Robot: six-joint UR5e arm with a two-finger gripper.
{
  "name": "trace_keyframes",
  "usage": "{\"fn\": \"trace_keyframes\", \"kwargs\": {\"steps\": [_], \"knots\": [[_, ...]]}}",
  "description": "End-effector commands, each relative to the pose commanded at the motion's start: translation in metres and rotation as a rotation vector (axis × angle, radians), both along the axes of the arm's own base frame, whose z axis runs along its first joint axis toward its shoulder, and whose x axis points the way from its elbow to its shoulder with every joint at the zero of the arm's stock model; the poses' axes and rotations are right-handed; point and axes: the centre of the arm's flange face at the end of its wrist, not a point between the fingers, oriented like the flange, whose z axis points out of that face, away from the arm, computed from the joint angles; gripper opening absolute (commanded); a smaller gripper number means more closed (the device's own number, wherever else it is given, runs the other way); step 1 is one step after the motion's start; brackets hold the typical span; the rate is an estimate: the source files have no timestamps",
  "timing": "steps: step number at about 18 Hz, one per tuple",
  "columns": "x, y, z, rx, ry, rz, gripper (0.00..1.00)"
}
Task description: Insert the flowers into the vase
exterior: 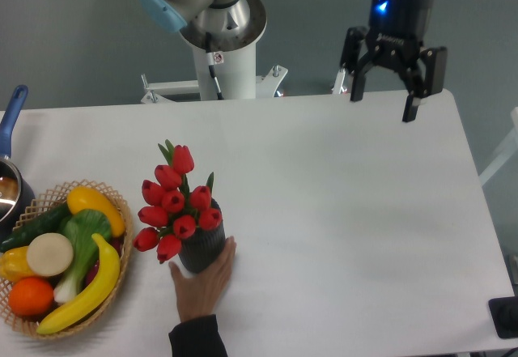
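Observation:
The flowers, a bunch of red closed tulips with green leaves, stand in the vase, a small dark grey ribbed cylinder at the table's front left. A person's hand reaches in from the front edge and holds the vase. My gripper hangs over the table's far right edge, well away from the vase. Its fingers are spread open with nothing between them.
A woven basket of fruit and vegetables sits at the front left. A pot with a blue handle is at the left edge. The robot's white base stands behind the table.

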Motion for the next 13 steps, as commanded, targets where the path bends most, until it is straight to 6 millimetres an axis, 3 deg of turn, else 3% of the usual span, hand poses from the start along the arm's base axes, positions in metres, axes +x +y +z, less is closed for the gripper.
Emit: {"fn": "trace_keyframes", "kwargs": {"steps": [4,13], "knots": [[-0.002,-0.031,-0.009,-0.014,-0.016,-0.06,1.0],[0.004,-0.03,-0.005,-0.003,-0.009,-0.062,1.0]]}}
